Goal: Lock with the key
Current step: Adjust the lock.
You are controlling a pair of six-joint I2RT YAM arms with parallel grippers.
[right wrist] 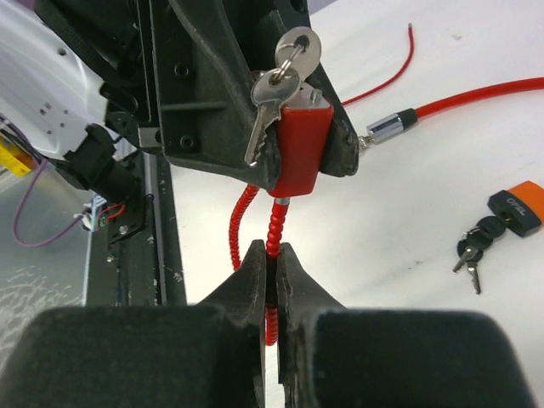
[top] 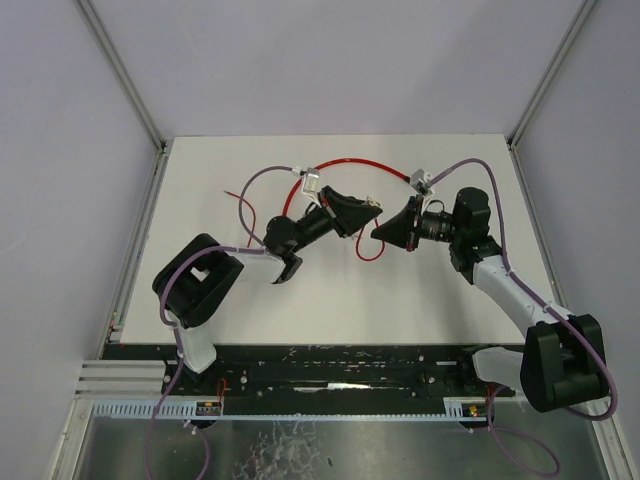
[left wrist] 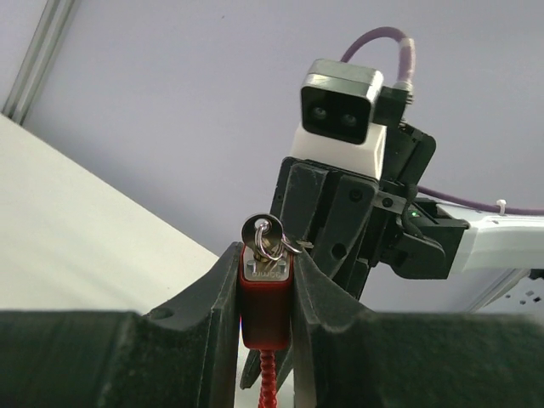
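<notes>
**Two grippers meet tip to tip at mid-table**

The left gripper (top: 365,210) and right gripper (top: 386,231) face each other, tips close together, over the white table (top: 400,295). A red cable (top: 345,159) arcs behind them on the far side and a thinner one loops just near of the tips

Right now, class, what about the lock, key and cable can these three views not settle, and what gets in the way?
- Left wrist: key and its ring cover the top of the red lock; key's turn unclear.
- Right wrist: right gripper hides red cable below pinch; orange lock cut by edge.
- Top: lock, key too small.
</notes>
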